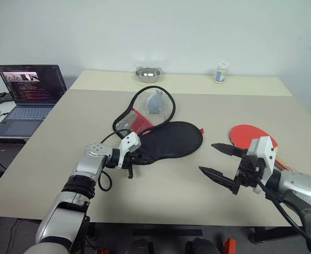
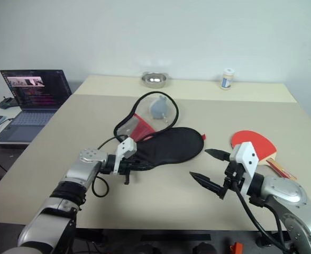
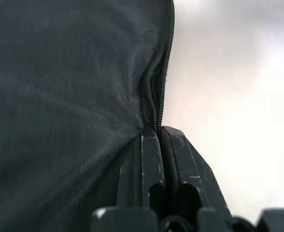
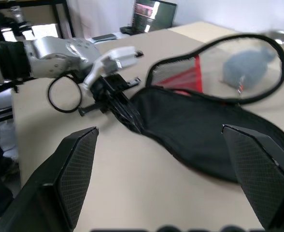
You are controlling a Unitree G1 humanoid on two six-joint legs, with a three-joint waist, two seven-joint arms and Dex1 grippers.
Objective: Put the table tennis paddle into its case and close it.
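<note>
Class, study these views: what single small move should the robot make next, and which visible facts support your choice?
Probably move the open right tool back to the red round-faced table tennis paddle on the beige table and grasp it. The left tool is shut on the narrow end of the soft black fabric case, whose zippered flap stands open, and the paddle lies outside it.

**Left fingers pinched on the case's zipper rim**

The left gripper [image 3: 160, 133] has its two black fingers [image 3: 149, 159] pressed together on the zipper edge of the case [image 3: 64, 96]. Black fabric spreads to one side of the zipper line; the pale table [image 3: 238, 106] lies on the other side.
</note>
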